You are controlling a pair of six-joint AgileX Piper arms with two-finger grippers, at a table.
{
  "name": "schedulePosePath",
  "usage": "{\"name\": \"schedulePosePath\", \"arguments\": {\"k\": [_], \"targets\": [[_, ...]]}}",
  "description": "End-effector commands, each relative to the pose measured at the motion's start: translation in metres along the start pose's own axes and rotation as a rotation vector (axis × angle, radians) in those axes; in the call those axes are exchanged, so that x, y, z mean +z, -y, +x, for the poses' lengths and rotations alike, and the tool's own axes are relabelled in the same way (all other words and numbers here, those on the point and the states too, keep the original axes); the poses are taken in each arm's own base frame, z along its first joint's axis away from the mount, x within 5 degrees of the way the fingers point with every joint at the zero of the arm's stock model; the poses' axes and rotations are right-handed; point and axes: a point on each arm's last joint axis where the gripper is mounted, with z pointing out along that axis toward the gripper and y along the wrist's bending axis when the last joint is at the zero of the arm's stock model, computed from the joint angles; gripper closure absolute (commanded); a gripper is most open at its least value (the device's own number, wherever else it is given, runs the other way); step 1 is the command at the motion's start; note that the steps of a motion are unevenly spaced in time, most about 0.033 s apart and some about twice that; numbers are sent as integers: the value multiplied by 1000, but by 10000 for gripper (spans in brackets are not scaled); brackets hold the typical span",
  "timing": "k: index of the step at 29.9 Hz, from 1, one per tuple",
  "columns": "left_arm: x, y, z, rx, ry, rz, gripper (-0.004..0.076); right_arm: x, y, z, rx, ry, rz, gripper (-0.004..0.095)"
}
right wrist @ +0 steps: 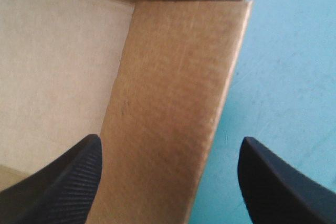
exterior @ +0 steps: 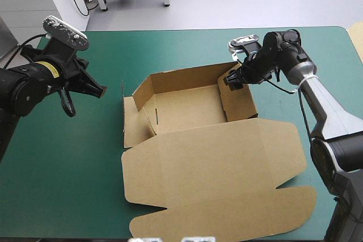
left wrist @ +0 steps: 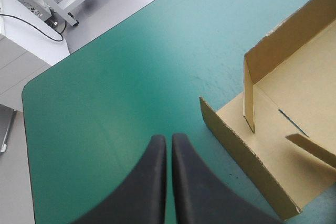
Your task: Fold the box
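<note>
Box: the brown cardboard box [exterior: 193, 157] lies on the teal-green table cover [exterior: 68, 185] about mid-table; its open tray is toward the far edge; its broad flat lid [exterior: 227, 208] spreads toward the near edge and the near right corner.
Tray axis: the tray's long side runs parallel to the far edge; its upright right wall [exterior: 238, 97] runs from far to near, across that axis.
Right pincer: your right gripper [exterior: 233, 79] is spread wide and grips nothing; it is at the far end of the right wall, by the tray's far right corner.
Key relation: in the right wrist view the right wall [right wrist: 173, 77] stands between the fingers of the right gripper [right wrist: 169, 140]; one finger [right wrist: 73, 177] is over the tray's floor; the other [right wrist: 278, 182] is over bare cover outside; whether either touches the board you cannot tell.
Left pincer: your left gripper [exterior: 101, 90] is closed on itself, empty; it hangs above the cover toward the left edge, well apart from the box; its tips [left wrist: 169, 137] meet with the tray's left side ahead and off to one side.
Left side panel: the tray's left side panel [exterior: 135, 124] looks splayed outward, not tucked.
Nearer arm: the right, plainly; any pinch or tuck on that wall is its job.
Risk: close off-centre and you may shift the whole sheet.
</note>
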Motion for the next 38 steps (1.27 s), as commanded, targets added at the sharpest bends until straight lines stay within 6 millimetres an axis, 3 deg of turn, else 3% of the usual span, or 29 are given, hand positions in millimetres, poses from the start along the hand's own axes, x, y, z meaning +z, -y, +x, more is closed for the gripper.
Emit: {"name": "schedulePosePath", "arguments": {"k": [1,12,23,30,38], "targets": [[-14,-5,-8,-4,93,-32,709,-34,-7,3,-42,-1,-7,227],[-14,-5,-8,-4,97,-33,709,-31,-5,4,-45,-13,14,227],[-14,-5,-8,-4,95,-33,709,3,3,4,-41,-91,23,235],[-14,-5,-8,-4,89,-31,709,4,4,2,-40,-79,22,235],[-14,-4,-7,-6,80,-25,709,4,3,3,-38,-83,17,355]]}}
